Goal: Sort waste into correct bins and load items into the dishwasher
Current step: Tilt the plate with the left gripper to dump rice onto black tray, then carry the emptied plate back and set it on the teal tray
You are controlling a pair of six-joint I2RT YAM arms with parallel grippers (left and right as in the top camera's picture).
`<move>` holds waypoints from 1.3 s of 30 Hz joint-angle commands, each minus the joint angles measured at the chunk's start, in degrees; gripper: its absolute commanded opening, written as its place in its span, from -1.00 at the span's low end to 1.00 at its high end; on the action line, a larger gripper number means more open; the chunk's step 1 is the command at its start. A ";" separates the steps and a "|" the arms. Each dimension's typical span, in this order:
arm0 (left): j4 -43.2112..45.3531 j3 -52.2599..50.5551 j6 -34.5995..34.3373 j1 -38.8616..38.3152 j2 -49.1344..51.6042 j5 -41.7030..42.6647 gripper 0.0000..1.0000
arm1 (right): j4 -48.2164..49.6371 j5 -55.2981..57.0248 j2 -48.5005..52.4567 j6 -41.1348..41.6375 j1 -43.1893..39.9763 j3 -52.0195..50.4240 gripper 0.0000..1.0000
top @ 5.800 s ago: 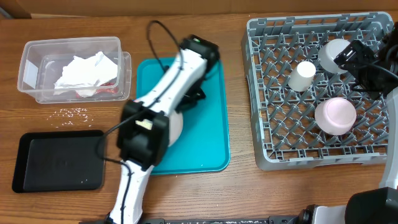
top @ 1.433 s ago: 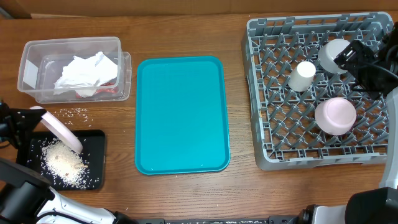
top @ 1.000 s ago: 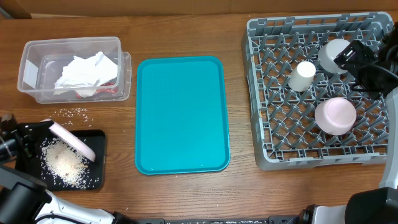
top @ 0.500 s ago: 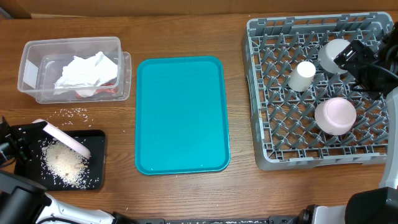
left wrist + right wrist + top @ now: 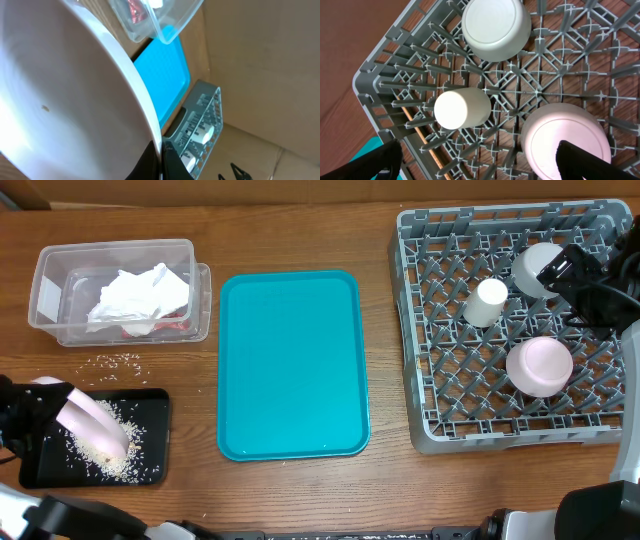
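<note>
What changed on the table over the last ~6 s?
The left gripper carried the plate from over the teal tray to the black tray and tipped it. Rice now lies in that tray, which was bare before. It still holds the plate tilted there. Unchanged: tub with napkin, table crumbs, rack with cup, grey bowl and pink bowl, right gripper.

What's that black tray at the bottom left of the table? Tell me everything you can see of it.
The shallow black rectangular tray looks like smooth plastic with rounded corners and a low raised rim. It lies flat on the wooden table near its front left corner. Loose white rice-like crumbs are scattered inside. The left gripper holds a tilted pale pinkish-white round plate over its left half; contact cannot be told.
</note>
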 commanded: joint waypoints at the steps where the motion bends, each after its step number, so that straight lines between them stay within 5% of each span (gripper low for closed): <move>1: 0.63 0.24 0.39 -1.79 -3.80 3.58 -0.92 | 0.28 0.15 -1.33 -0.15 -0.13 1.27 1.00; 7: 0.07 0.22 8.44 -5.38 -3.89 10.97 -0.92 | 0.28 0.15 -1.33 -0.15 -0.13 1.27 1.00; 16: 0.02 0.22 2.56 -19.39 -4.22 5.62 -0.92 | 0.28 0.15 -1.33 -0.15 -0.13 1.27 1.00; 23: 4.66 0.22 -5.44 -38.16 -4.22 0.70 -0.92 | 0.28 0.15 -1.33 -0.15 -0.13 1.27 0.99; 27: 12.59 0.22 -16.85 -52.13 -4.20 -8.79 -0.92 | 0.28 0.15 -1.33 -0.15 -0.13 1.27 1.00; 34: 24.90 0.20 -38.69 -76.11 -2.34 -38.45 -0.92 | 0.28 0.15 -1.33 -0.15 -0.13 1.27 1.00; 39: 30.42 0.20 -44.57 -89.22 3.32 -52.15 -0.92 | 0.28 0.15 -1.33 -0.15 -0.13 1.27 1.00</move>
